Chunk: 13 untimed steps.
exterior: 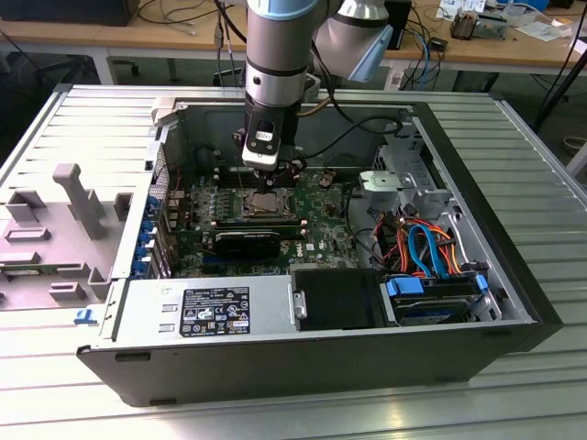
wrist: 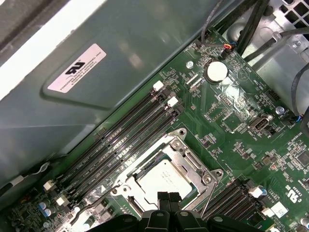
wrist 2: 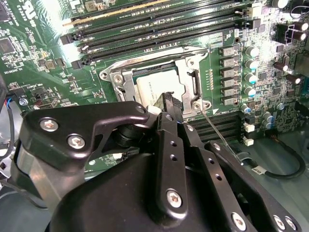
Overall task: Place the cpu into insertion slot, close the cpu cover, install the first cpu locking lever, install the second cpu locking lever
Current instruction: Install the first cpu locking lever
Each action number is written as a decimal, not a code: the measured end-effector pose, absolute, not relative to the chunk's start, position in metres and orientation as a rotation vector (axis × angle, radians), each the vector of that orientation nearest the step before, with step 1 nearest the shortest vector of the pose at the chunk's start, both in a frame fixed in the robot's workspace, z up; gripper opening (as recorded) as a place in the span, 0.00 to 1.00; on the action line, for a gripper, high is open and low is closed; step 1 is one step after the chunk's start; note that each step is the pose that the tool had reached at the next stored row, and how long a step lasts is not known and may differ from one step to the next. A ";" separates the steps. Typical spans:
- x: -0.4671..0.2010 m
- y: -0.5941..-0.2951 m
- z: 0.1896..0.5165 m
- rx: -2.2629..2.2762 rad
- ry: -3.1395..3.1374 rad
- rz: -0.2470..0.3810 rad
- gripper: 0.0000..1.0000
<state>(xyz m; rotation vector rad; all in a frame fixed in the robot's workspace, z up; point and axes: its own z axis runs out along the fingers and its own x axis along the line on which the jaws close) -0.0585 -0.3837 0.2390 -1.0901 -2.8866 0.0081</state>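
Silver cpu cover (wrist: 192, 160) lies flat over the cpu (exterior: 267, 203), mid-frame in the exterior view, the hand (wrist: 167, 197) pinched narrow just above, seemingly for pushing.

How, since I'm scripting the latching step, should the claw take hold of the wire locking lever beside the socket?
Probably pinch the locking lever near its outer end, away from the cpu cover, coming from above with the claw spanning the rod. It's a thin wire close to the memory slots.
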 end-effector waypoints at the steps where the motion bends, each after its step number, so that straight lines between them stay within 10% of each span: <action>1: -0.059 -0.384 0.239 -1.089 -2.887 0.008 0.11; 13: -0.059 -0.384 0.239 -1.079 -2.891 0.008 0.11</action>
